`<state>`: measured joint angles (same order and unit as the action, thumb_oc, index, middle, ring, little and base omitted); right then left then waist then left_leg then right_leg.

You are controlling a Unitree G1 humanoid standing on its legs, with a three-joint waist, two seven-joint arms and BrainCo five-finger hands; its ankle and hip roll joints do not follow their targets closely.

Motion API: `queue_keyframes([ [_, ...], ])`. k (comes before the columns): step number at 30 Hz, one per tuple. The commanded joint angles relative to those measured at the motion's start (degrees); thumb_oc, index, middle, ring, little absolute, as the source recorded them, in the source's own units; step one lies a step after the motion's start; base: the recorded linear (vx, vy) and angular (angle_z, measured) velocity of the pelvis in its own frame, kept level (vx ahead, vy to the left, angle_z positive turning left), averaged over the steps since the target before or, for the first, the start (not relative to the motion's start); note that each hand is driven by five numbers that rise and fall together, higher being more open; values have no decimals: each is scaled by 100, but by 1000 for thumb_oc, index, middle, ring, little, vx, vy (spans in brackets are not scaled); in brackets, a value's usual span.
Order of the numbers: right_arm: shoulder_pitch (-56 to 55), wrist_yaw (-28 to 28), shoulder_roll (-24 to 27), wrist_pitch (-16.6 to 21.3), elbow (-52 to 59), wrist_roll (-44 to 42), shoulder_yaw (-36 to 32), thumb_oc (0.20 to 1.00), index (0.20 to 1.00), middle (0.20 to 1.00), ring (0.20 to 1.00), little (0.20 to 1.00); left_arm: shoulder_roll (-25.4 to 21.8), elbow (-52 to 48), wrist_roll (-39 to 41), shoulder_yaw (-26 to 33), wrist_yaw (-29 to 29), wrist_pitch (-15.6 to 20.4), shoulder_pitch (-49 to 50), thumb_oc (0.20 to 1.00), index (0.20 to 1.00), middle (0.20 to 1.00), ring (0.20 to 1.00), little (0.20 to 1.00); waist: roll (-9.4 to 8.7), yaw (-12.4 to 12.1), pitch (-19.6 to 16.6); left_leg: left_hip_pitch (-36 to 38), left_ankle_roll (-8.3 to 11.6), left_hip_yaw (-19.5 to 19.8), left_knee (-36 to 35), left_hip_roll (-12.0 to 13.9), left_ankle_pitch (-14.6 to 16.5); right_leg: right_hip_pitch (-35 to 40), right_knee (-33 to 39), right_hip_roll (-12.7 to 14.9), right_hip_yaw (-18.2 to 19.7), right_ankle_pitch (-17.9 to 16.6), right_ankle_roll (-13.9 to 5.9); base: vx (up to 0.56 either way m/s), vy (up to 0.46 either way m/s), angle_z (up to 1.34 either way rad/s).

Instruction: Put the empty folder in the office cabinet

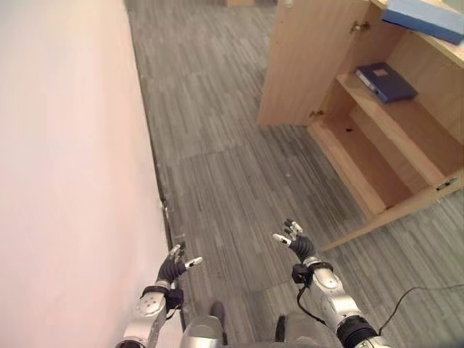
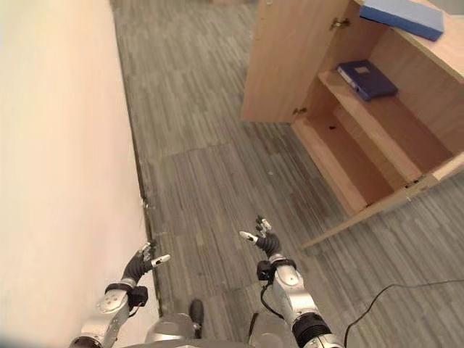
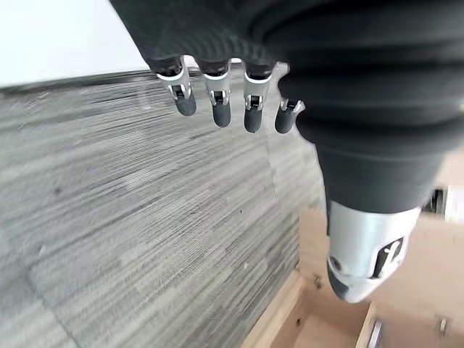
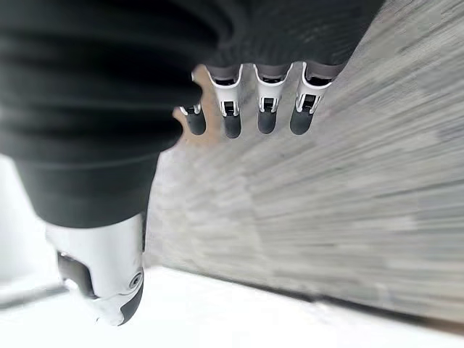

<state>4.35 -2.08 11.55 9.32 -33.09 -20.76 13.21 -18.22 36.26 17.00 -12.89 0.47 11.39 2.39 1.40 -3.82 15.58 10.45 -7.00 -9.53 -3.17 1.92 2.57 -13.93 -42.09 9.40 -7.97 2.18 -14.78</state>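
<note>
Hands idle: left hand (image 1: 172, 267) and right hand (image 1: 299, 243) hang empty, fingers relaxed, while a dark blue folder (image 1: 385, 80) lies on the open cabinet (image 1: 377, 145) shelf (closing the door squarely looks next).

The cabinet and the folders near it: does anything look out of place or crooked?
The cabinet stands open. A dark blue folder lies flat on its shelf, set at an angle to the shelf edge. A lighter blue folder lies on top, its edge past the cabinet's edge. Both hands, left and right, are open and hold nothing.
</note>
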Motion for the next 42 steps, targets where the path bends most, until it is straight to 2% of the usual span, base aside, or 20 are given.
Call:
queue_keyframes([
  [1, -72, -23, 264, 197, 360, 79, -77, 1000, 1000, 1000, 1000, 1000, -265, -231, -209, -77, -126, 209, -142, 1000, 1000, 1000, 1000, 1000, -120, 85, -29, -299, 583, 270, 225, 59, 24, 847, 1992, 134, -578, -455, 218, 335, -86, 23],
  [2, -119, -22, 287, 199, 338, 66, -92, 1000, 1000, 1000, 1000, 1000, -251, -255, -242, -110, -159, 203, -115, 1000, 1000, 1000, 1000, 1000, -162, 162, -21, -146, 655, 321, 182, 0, 105, 844, 2701, 219, -623, -472, 302, 326, -116, 19],
  [5, -220, -55, 318, 210, 293, 69, -207, 1000, 1000, 1000, 1000, 1000, -231, -217, -353, -117, -161, 236, -170, 1000, 1000, 1000, 1000, 1000, -168, 350, -33, 93, 791, 423, 128, 37, 250, 753, 3514, 325, -406, -788, 212, 277, -130, 9],
  [9, -366, -87, 362, 200, 204, 18, -363, 1000, 1000, 1000, 1000, 1000, -187, -151, -437, -154, -169, 276, -239, 1000, 1000, 1000, 1000, 1000, -169, 518, -122, 345, 847, 485, -7, -14, 349, 832, 3822, 350, 150, -962, 153, 189, -78, 43],
  [11, -454, -71, 411, 198, 204, -28, -413, 1000, 1000, 1000, 1000, 1000, -143, -138, -454, -160, -178, 267, -202, 1000, 1000, 1000, 1000, 1000, -126, 546, -216, 480, 886, 477, -95, 3, 382, 922, 3849, 330, 195, -977, 193, 248, -96, -3],
  [17, -506, -18, 579, 226, 158, -62, -409, 1000, 1000, 1000, 1000, 1000, -47, -142, -416, -216, -185, 258, -192, 1000, 1000, 1000, 1000, 1000, 58, 661, -338, 594, 1110, 507, 11, 335, 475, 1067, 3842, 140, -150, -791, 365, 215, -164, -13],
  [18, -507, 22, 689, 256, 127, -113, -399, 1000, 1000, 1000, 1000, 1000, -40, -214, -319, -258, -213, 272, -244, 1000, 1000, 1000, 1000, 1000, 96, 728, -356, 408, 1381, 504, 577, 650, 293, 1168, 3797, -39, -192, -532, 559, 153, -186, 9],
  [19, -507, 23, 691, 258, 125, -115, -399, 1000, 1000, 1000, 1000, 1000, -39, -215, -318, -258, -214, 271, -243, 1000, 1000, 1000, 1000, 1000, 102, 735, -359, 393, 1390, 513, 599, 662, 306, 1167, 3796, -47, -202, -528, 566, 222, -275, 28],
  [22, -438, 14, 800, 280, 114, -142, -403, 1000, 1000, 1000, 1000, 1000, -27, -183, -179, -295, -204, 265, -384, 1000, 1000, 1000, 1000, 1000, 22, 704, -207, -166, 1590, 657, 1821, 793, -350, 1421, 3783, -180, -250, -315, 813, 94, -197, 5],
  [23, -449, 4, 838, 270, 109, -147, -417, 1000, 1000, 1000, 1000, 1000, -31, -195, -165, -321, -208, 250, -416, 1000, 1000, 1000, 1000, 1000, -66, 675, -128, -387, 1616, 713, 2365, 786, -600, 1498, 3748, -183, -238, -247, 915, 87, -215, -14],
  [25, -456, -9, 898, 232, 132, -145, -410, 1000, 1000, 1000, 1000, 1000, -17, -216, -135, -349, -173, 235, -473, 1000, 1000, 1000, 1000, 1000, -293, 615, 9, -844, 1527, 549, 3181, 900, -793, 1737, 3698, -207, -203, -31, 1092, 206, -225, -20],
  [26, -468, -11, 907, 215, 127, -124, -397, 1000, 1000, 1000, 1000, 1000, -14, -205, -128, -349, -172, 227, -487, 1000, 1000, 1000, 1000, 1000, -341, 571, 29, -1011, 1505, 483, 3236, 949, -799, 1829, 3715, -225, -169, 33, 1111, 268, -160, -30],
  [29, -489, -26, 934, 188, 130, -93, -406, 1000, 1000, 1000, 1000, 1000, -18, -215, -155, -344, -177, 199, -448, 1000, 1000, 1000, 1000, 1000, -431, 418, 48, -1406, 1435, 419, 2749, 1039, -667, 2113, 3821, -297, -44, 188, 1098, 311, -14, -25],
  [31, -465, -62, 925, 205, 105, -140, -398, 1000, 1000, 1000, 1000, 1000, -33, -217, -182, -380, -157, 162, -414, 1000, 1000, 1000, 1000, 1000, -379, 242, 39, -1679, 1488, 502, 1547, 1222, -922, 2392, 3904, -383, 60, 402, 985, 439, 115, -25],
  [33, -446, -97, 919, 229, 85, -176, -373, 1000, 1000, 1000, 1000, 1000, -51, -241, -159, -359, -118, 161, -403, 1000, 1000, 1000, 1000, 1000, -296, 101, 58, -1821, 1547, 760, 930, 1286, -1278, 2570, 3887, -484, 181, 528, 957, 353, 101, -29],
  [35, -415, -140, 888, 237, 46, -208, -353, 1000, 1000, 1000, 1000, 1000, -33, -237, -111, -346, -92, 164, -392, 1000, 1000, 1000, 1000, 1000, -273, 4, 77, -1975, 1597, 1010, 436, 1237, -1359, 2756, 3835, -549, 338, 705, 964, 357, 72, -46],
  [37, -395, -144, 876, 233, -12, -207, -332, 1000, 1000, 1000, 1000, 1000, -26, -206, -67, -300, -66, 176, -343, 1000, 1000, 1000, 1000, 1000, -265, -118, 100, -2095, 1639, 1353, 125, 1152, -1389, 2944, 3781, -590, 586, 875, 981, 401, 132, -66],
  [38, -377, -131, 875, 220, -25, -189, -305, 1000, 1000, 1000, 1000, 1000, -25, -211, -19, -248, -66, 192, -270, 1000, 1000, 1000, 1000, 1000, -193, -260, 83, -2205, 1674, 1769, 118, 1106, -1404, 3041, 3697, -656, 929, 983, 993, 417, 205, -83],
  [40, -365, -89, 876, 212, -66, -156, -272, 1000, 1000, 1000, 1000, 1000, -21, -193, -3, -220, -90, 205, -191, 1000, 1000, 1000, 1000, 1000, -151, -357, 45, -2221, 1719, 2183, 192, 1053, -1388, 3112, 3644, -666, 1207, 1077, 980, 350, 238, -99],
  [42, -380, -32, 837, 204, -68, -128, -253, 1000, 1000, 1000, 1000, 1000, -15, -119, -17, -219, -132, 208, -127, 1000, 1000, 1000, 1000, 1000, -99, -351, -50, -2162, 1750, 2240, 251, 1050, -1372, 3128, 3622, -617, 1327, 1145, 925, 220, 208, -104],
])
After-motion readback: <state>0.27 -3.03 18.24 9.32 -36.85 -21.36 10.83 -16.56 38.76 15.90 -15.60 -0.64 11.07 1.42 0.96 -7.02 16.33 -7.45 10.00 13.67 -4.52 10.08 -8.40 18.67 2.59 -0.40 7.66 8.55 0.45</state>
